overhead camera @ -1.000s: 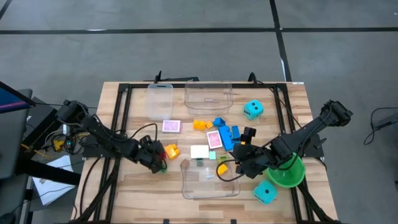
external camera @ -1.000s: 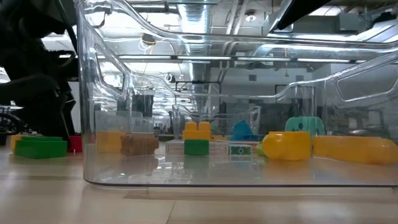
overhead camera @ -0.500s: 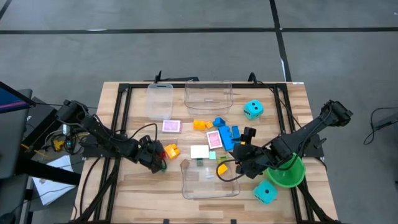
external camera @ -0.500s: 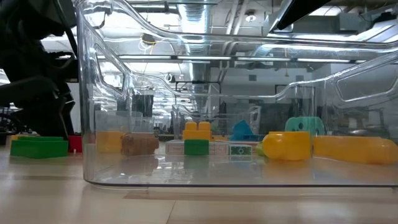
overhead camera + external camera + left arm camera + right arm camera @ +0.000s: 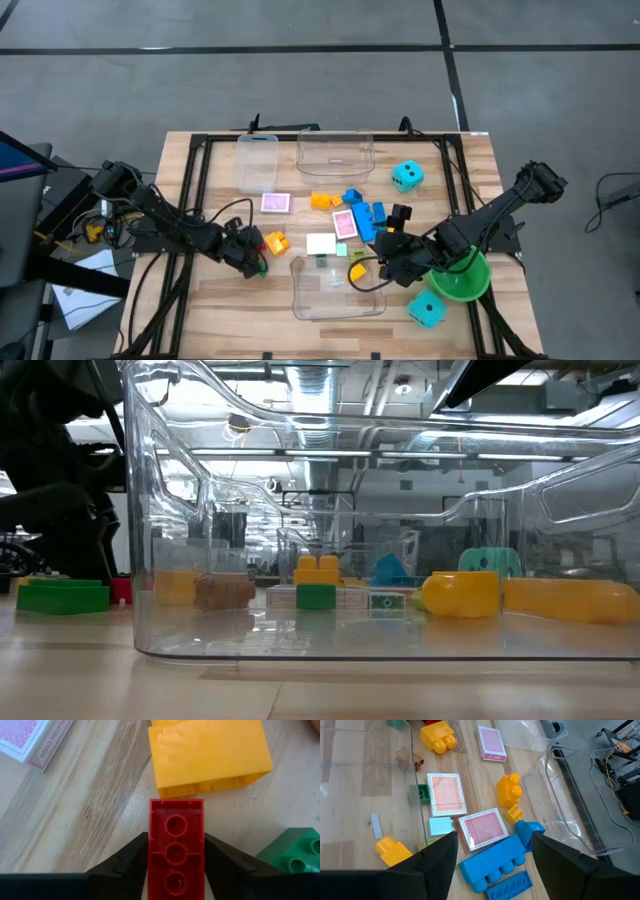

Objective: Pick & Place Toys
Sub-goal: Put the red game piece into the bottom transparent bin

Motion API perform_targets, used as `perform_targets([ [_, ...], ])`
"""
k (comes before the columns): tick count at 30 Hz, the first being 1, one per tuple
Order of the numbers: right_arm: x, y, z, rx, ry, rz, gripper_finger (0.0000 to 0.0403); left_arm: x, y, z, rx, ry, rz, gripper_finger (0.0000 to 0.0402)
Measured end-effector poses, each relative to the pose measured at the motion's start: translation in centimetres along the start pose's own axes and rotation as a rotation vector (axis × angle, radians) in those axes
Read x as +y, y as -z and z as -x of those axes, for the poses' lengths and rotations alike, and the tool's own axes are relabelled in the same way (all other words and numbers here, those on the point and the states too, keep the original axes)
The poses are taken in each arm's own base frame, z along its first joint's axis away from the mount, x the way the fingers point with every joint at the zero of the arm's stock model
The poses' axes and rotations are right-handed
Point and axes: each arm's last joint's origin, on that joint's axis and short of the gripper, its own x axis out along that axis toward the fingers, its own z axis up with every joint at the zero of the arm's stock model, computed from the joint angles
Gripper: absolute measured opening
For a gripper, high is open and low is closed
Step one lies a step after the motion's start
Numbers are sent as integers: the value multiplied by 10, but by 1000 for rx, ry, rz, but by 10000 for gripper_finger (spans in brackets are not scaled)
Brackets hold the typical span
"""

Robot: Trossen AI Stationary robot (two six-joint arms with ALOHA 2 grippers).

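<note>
At centre-left of the high view, the left gripper (image 5: 255, 257) sits low on the table (image 5: 220, 310), its jaws pressed against both sides of a red brick (image 5: 176, 854) beside a yellow brick (image 5: 209, 754) and a green brick (image 5: 296, 852). The right gripper (image 5: 385, 262), lower right of centre, hovers at the corner of the near clear tub (image 5: 335, 300) with its jaws spread wide around nothing. Pink-backed cards (image 5: 486, 827), blue bricks (image 5: 495, 861) and orange bricks (image 5: 509, 790) lie scattered mid-frame. One cyan die (image 5: 407, 177) sits upper right, the other cyan die (image 5: 427, 309) lower right beside the green bowl (image 5: 472, 283).
</note>
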Motion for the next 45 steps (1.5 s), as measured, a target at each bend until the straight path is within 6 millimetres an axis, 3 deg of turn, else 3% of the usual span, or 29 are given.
perform_targets([
  [4, 0, 0, 0, 0, 0, 9, 244, 0, 0, 0, -13, -9, -46, 135],
  [13, 0, 0, 0, 0, 0, 10, 244, 2, -3, 0, -86, -86, -68, 164],
  [20, 0, 0, 0, -3, -1, 25, 244, 6, -9, 11, -167, -92, -98, 134],
  [29, 0, -2, -1, -16, 11, 72, 244, 14, -40, 64, -560, -10, -146, 161],
  [36, -2, -5, 0, -60, 86, 92, 244, 13, -69, 112, -960, 139, -269, 135],
  [40, -1, -10, 0, -111, 109, 47, 244, 6, -79, 118, -1094, 83, -393, 152],
  [45, 1, -19, 1, -191, 116, -2, 244, -7, -95, 102, -1128, -72, -550, 156],
])
